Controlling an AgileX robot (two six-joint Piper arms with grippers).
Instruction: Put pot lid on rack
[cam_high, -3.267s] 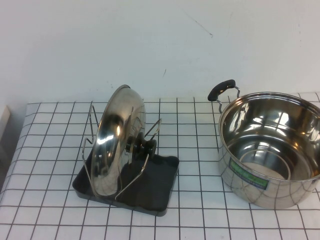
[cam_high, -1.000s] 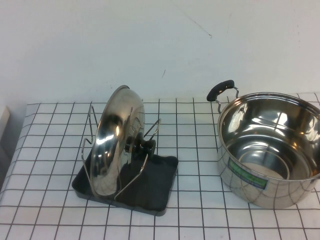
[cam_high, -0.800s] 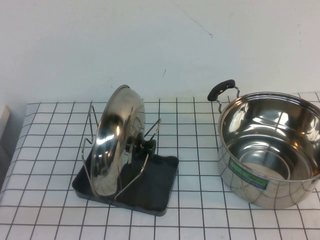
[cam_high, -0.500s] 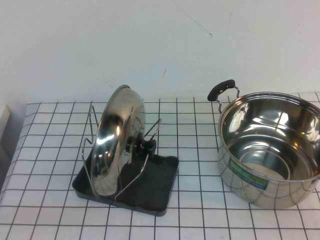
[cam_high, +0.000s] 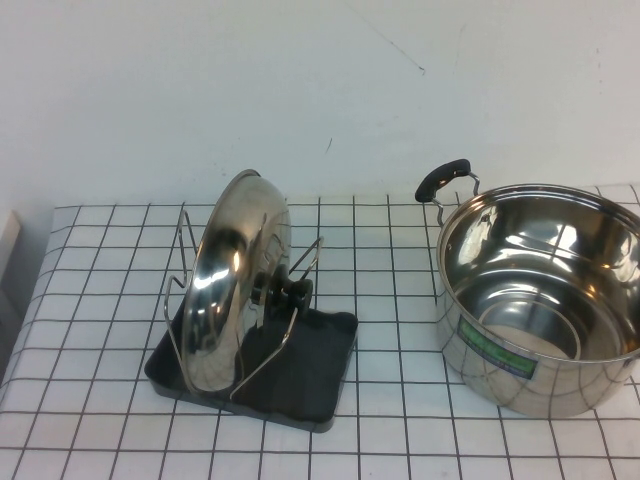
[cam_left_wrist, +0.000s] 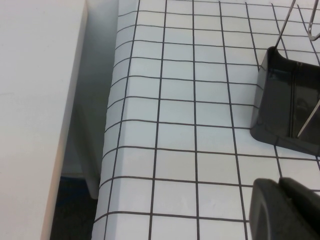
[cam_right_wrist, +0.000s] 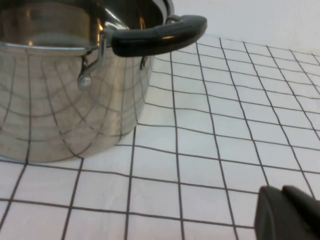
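Note:
The shiny steel pot lid (cam_high: 230, 285) with its black knob (cam_high: 290, 293) stands on edge in the rack (cam_high: 300, 385), leaning between the upright wire supports. No arm shows in the high view. My left gripper (cam_left_wrist: 282, 186) is shut and empty above the checked cloth, off the rack's corner (cam_left_wrist: 280, 107). My right gripper (cam_right_wrist: 285, 196) is shut and empty over the cloth, beside the pot.
A deep steel pot (cam_high: 540, 300) with a green label and black handle (cam_high: 441, 179) stands at the right; it shows close in the right wrist view (cam_right_wrist: 60, 90). The table's left edge (cam_left_wrist: 112, 150) drops off beside a white surface (cam_left_wrist: 35, 100).

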